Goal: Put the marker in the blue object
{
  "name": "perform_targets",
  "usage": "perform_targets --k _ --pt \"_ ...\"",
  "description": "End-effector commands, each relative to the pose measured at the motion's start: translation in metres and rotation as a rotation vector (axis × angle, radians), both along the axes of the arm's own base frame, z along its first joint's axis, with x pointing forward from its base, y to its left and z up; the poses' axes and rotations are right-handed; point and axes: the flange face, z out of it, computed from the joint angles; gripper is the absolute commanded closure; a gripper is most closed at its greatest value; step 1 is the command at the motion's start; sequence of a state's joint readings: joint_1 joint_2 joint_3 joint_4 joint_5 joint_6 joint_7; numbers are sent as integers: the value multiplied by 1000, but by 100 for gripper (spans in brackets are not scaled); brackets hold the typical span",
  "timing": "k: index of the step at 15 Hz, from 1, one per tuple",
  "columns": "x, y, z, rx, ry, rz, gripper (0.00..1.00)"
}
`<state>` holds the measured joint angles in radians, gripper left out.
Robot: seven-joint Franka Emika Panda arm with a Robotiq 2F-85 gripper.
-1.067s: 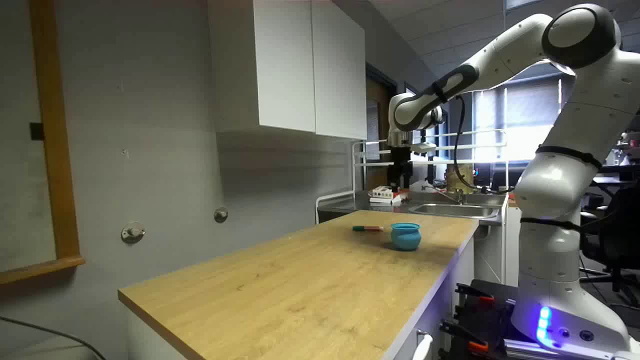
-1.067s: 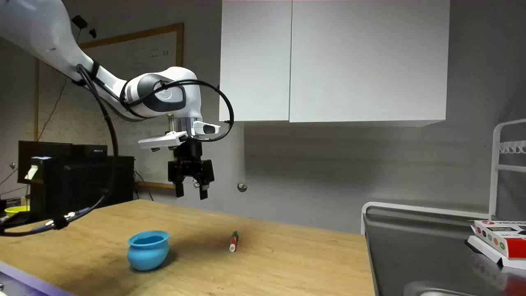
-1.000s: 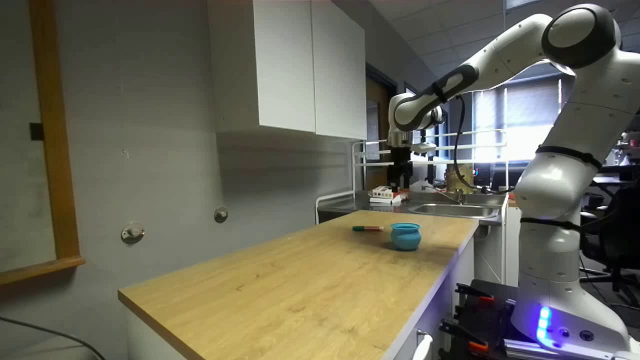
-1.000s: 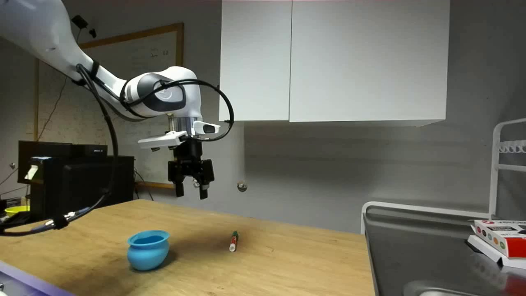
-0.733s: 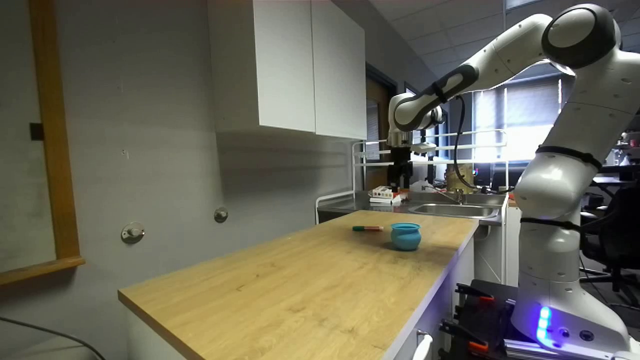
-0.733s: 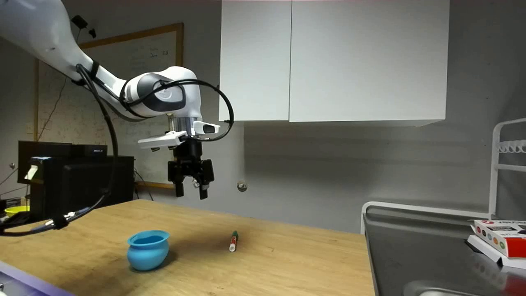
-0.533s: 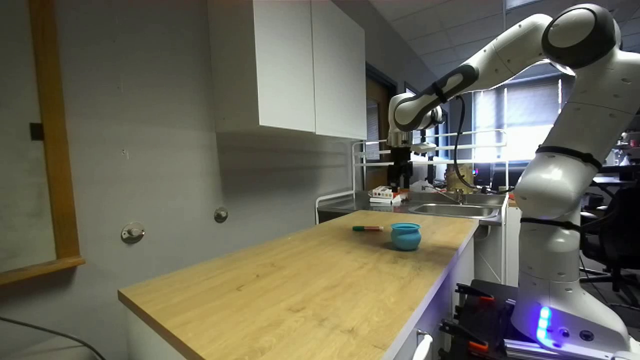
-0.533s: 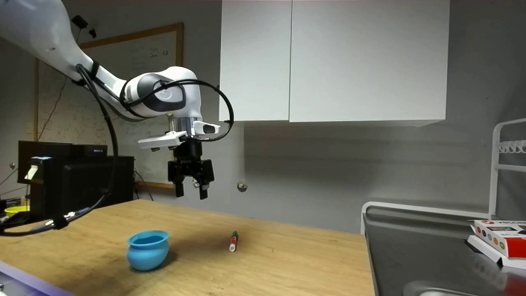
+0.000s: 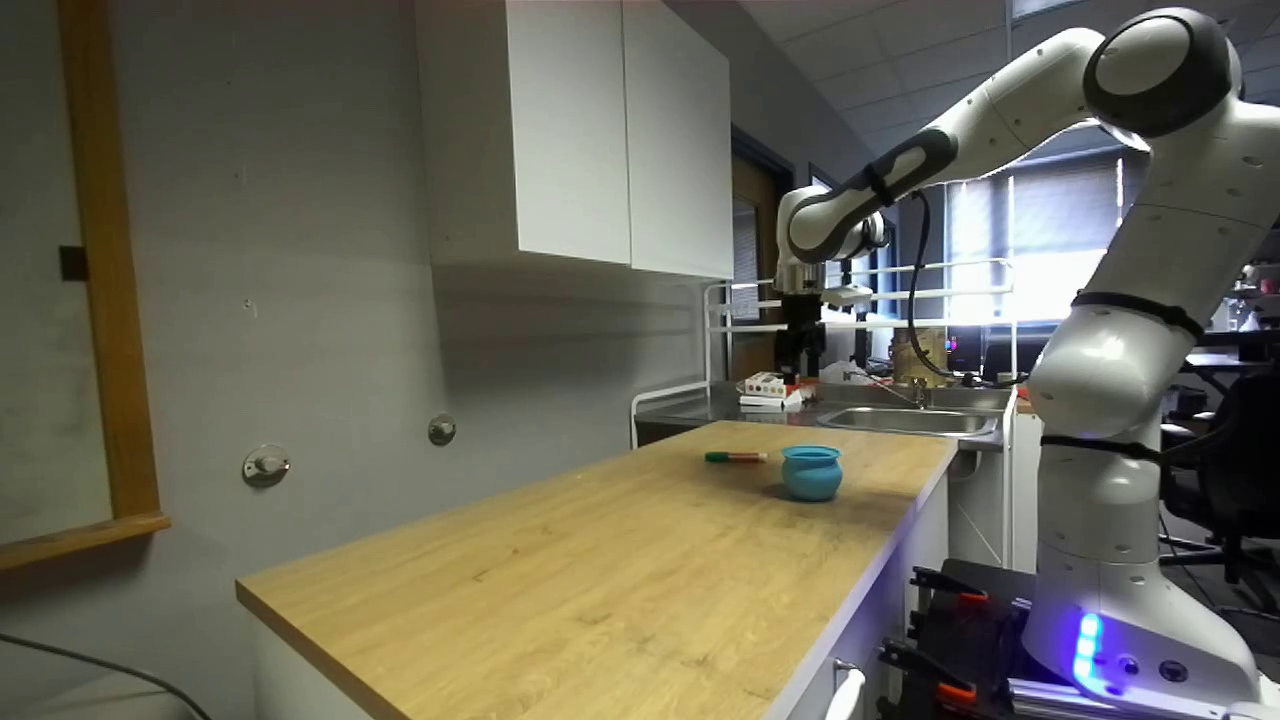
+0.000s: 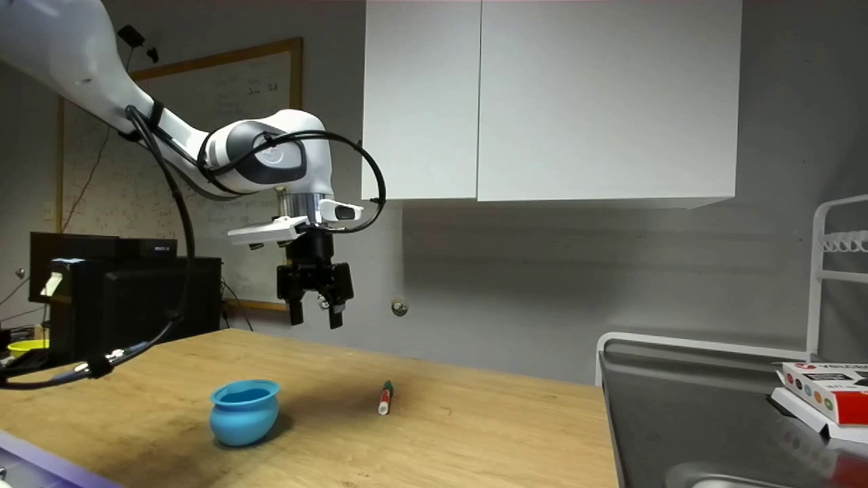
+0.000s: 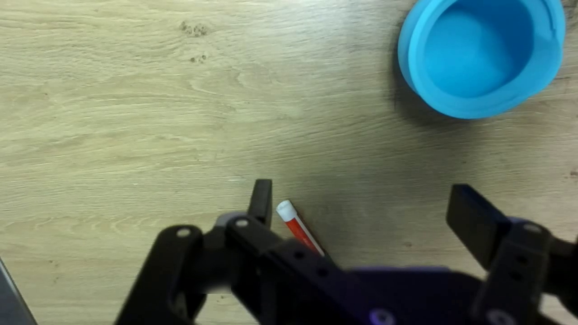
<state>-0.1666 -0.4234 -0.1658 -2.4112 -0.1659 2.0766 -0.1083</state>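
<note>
Well, hand [image 10: 316,320] wide, holding nothing | marker [image 11: 301,230] off to one side | coming straight down might send it rolling

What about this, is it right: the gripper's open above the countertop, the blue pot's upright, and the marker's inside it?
No, the marker isn't inside the blue pot: both exterior views show the marker lying on the countertop, apart from the pot. The gripper is open above the countertop and the pot is upright.

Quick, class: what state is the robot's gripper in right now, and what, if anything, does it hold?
Gripper: open, holding nothing; the marker lies on the counter.
</note>
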Motion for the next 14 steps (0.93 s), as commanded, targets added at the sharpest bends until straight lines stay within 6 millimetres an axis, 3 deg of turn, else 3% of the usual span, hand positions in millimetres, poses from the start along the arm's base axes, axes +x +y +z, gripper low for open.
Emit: perform_targets --k 1,4,7,14 --pt "8 -2 1 -11 0 -1 0" --pt "25 0 4 -27 -28 38 0" --pt "54 5 3 -48 -43 98 0" --pt "127 3 -30 -37 26 350 0"
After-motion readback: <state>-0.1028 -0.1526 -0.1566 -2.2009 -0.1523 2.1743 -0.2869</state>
